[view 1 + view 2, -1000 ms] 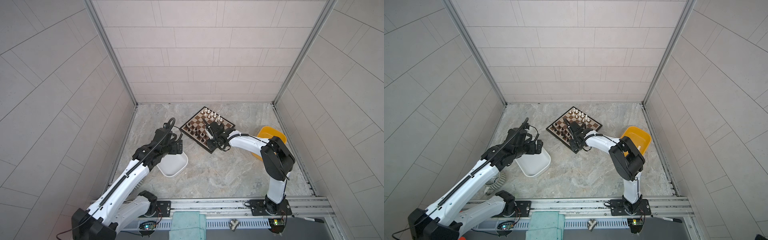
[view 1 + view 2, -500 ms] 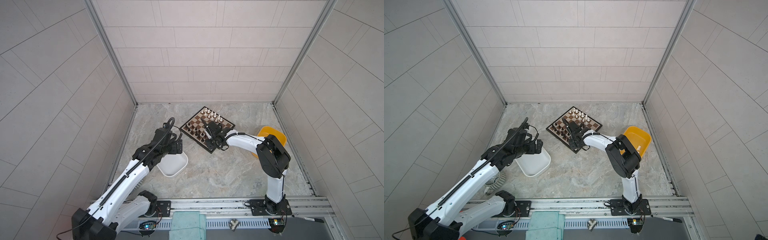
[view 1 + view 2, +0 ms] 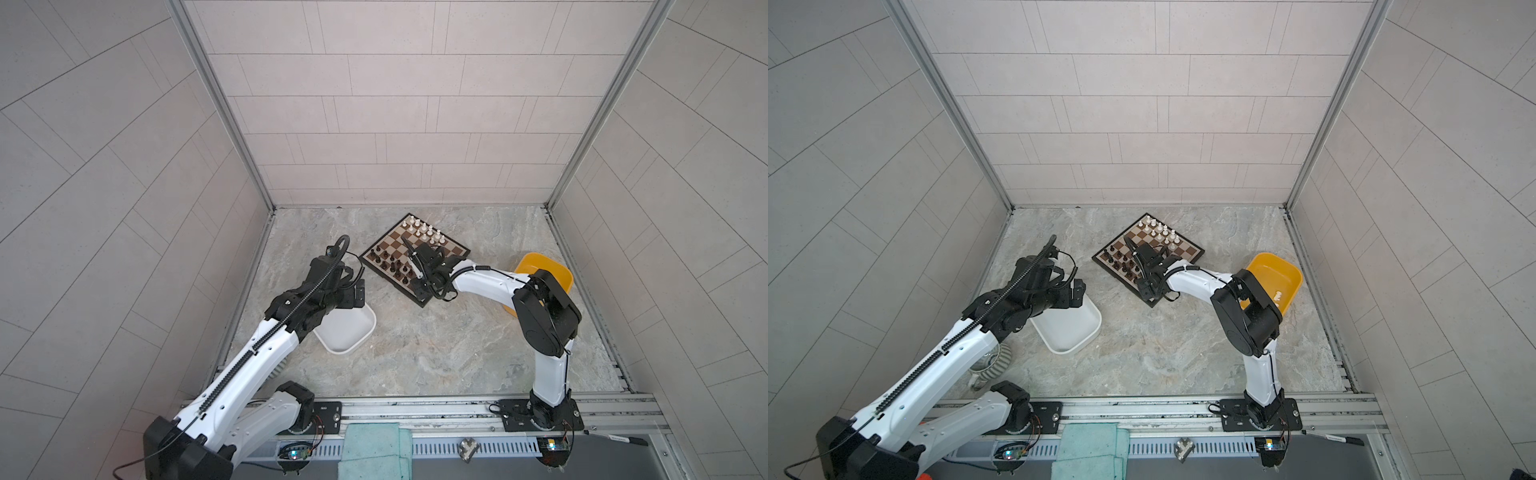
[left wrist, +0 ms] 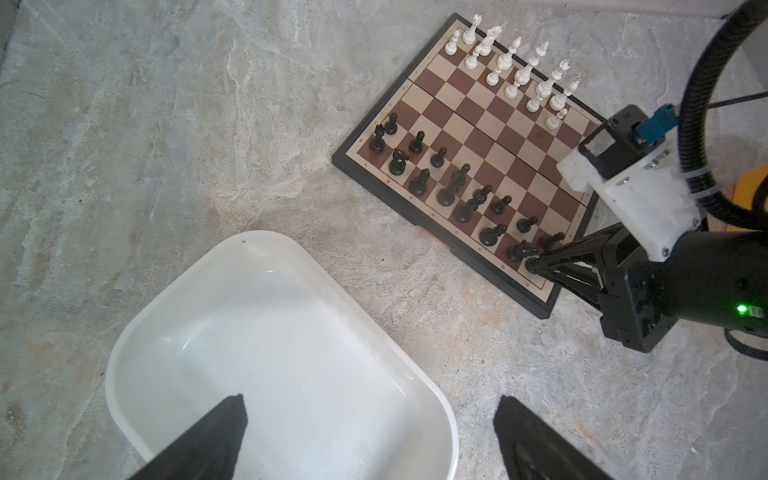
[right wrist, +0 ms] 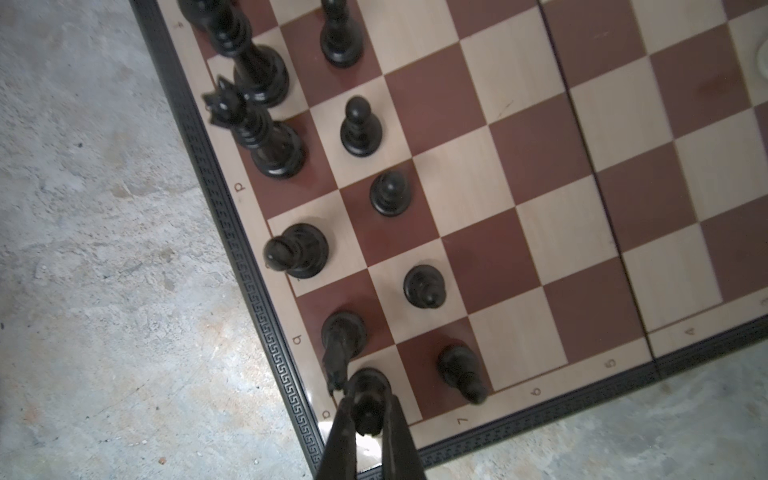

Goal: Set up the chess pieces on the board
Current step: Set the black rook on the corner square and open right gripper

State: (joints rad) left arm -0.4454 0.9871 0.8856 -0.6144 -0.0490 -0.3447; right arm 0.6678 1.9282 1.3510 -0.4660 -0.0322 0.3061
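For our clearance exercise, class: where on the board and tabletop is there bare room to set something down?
Free: the middle ranks of the board, between black pieces and white pieces; the tabletop between white tub and right arm. Crowded: the black corner, where the right tool grips a piece.

- My white-and-black left arm (image 3: 270,345) reaches forward from its base, forearm sloping up to a raised black wrist.
- My black left parallel gripper (image 4: 370,401) points downward, its 2 fingers (image 4: 216,432) spread wide and empty.
- My white-and-black right arm (image 3: 486,286) rises from its base, folds at the black elbow and stretches low toward my left.
- My black right parallel gripper (image 5: 368,405) has its 2 fingers nearly together, pinching a small black plastic chess piece (image 5: 368,388).
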